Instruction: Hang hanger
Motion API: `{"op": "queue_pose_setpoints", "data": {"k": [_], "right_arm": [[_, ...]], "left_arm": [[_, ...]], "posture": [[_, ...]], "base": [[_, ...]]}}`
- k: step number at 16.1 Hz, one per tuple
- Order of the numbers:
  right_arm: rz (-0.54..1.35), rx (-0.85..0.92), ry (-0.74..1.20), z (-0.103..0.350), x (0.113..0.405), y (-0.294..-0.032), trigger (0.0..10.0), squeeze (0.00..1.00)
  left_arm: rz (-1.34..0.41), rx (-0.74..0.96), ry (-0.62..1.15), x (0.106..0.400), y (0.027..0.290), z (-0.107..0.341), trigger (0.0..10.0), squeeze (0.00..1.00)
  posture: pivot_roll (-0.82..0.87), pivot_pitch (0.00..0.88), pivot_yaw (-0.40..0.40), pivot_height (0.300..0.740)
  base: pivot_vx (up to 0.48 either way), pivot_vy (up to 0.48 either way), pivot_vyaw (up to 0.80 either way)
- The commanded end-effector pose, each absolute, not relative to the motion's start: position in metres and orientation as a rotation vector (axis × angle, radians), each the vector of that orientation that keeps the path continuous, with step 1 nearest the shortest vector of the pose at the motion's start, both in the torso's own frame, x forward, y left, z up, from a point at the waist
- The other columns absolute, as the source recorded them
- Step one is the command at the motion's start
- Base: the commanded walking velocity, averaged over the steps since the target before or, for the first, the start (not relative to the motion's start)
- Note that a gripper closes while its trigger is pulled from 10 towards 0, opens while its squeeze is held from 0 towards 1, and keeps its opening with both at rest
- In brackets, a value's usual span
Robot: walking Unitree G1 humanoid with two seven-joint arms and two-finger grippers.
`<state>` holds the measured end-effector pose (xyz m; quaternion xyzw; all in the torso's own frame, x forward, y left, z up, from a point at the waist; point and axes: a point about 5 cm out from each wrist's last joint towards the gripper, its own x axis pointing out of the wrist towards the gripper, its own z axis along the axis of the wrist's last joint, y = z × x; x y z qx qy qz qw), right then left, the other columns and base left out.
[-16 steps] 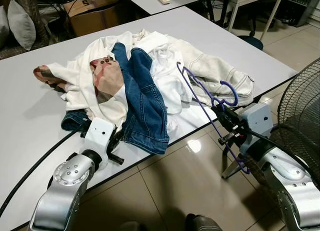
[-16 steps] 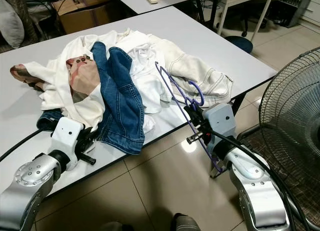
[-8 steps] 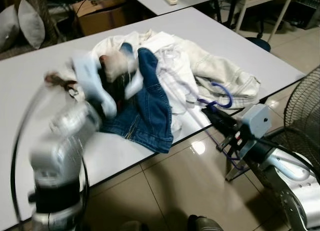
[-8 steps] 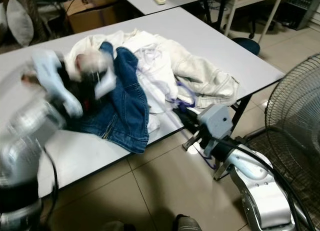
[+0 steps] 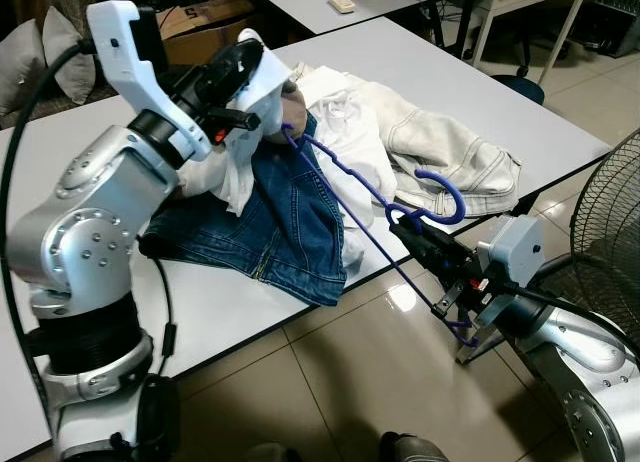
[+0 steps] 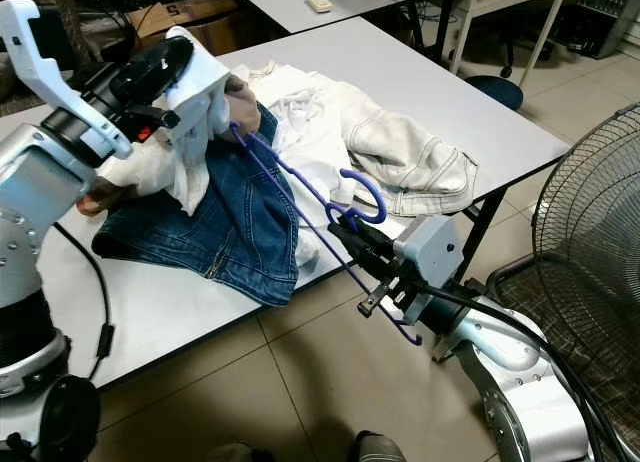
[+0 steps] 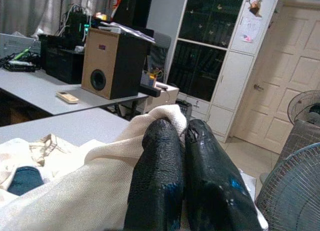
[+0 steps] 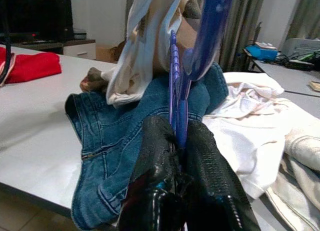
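We see a white table heaped with clothes, and both of the robot's arms are at work over it. The left tool, which a second ago rested low at the near table edge, is now raised high over the pile, its two black fingers pinched tight on a cream-white garment that hangs lifted from them. The right tool sits just off the table's near edge, its fingers clamped narrowly on the purple hanger close below the hook. The hanger now slants up across the clothes, with its far end touching the lifted garment and its curved hook beside the right tool; a second ago it stood lower, near the table's corner. Blue jeans lie spread beneath the hanger, and a white jacket lies crumpled to the right of them. A black standing fan is at the far right, on the floor.
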<state>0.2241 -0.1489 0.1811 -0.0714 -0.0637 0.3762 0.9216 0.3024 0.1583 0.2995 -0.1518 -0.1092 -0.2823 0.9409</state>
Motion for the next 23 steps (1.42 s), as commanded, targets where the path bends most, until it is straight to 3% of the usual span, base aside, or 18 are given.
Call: {"op": "queue_pose_setpoints", "data": {"k": [1,8,9,10,11,12,13,18,23], "right_arm": [[0.802,-0.146,-0.171,0.188,0.223,-0.145,10.0,0.00],[0.847,-0.143,-0.167,0.191,0.238,-0.135,10.0,0.00],[0.852,-0.136,-0.172,0.193,0.239,-0.134,10.0,0.00],[0.858,-0.129,-0.173,0.193,0.240,-0.132,10.0,0.00],[0.860,-0.121,-0.169,0.192,0.240,-0.132,10.0,0.00],[0.861,-0.116,-0.164,0.191,0.239,-0.131,10.0,0.00],[0.863,-0.101,-0.154,0.189,0.238,-0.130,10.0,0.00],[0.788,-0.055,-0.142,0.187,0.237,-0.136,10.0,0.00],[0.678,0.026,-0.171,0.196,0.252,-0.147,10.0,0.00]], "left_arm": [[-0.578,-0.302,-0.221,0.301,0.159,0.303,0.0,0.00],[-0.677,-0.185,-0.092,0.299,0.128,0.289,0.0,0.00],[-0.666,-0.157,-0.072,0.301,0.124,0.285,1.3,0.00],[-0.652,-0.129,-0.052,0.303,0.121,0.281,2.0,0.00],[-0.636,-0.069,-0.034,0.304,0.120,0.277,10.0,0.00],[-0.608,-0.027,-0.012,0.306,0.121,0.272,10.0,0.00],[-0.571,0.009,0.010,0.309,0.126,0.266,10.0,1.00],[-0.561,-0.059,-0.024,0.306,0.136,0.273,10.0,1.00],[-0.519,-0.175,-0.104,0.289,0.171,0.282,10.0,1.00]], "posture": [[-0.09,0.067,0.116,0.740],[-0.09,0.064,0.109,0.740],[-0.09,0.065,0.106,0.740],[-0.09,0.066,0.103,0.740],[-0.09,0.065,0.101,0.740],[-0.09,0.064,0.100,0.740],[-0.09,0.063,0.098,0.740],[-0.10,0.057,0.105,0.740],[-0.08,0.056,0.074,0.740]], "base": [[0.000,0.000,0.00],[0.000,0.000,0.00],[0.000,0.000,0.00],[0.000,0.000,0.00],[0.000,0.000,0.00],[0.000,0.000,0.00],[0.000,0.000,0.00],[0.000,0.000,0.00],[0.000,0.000,0.00]]}}
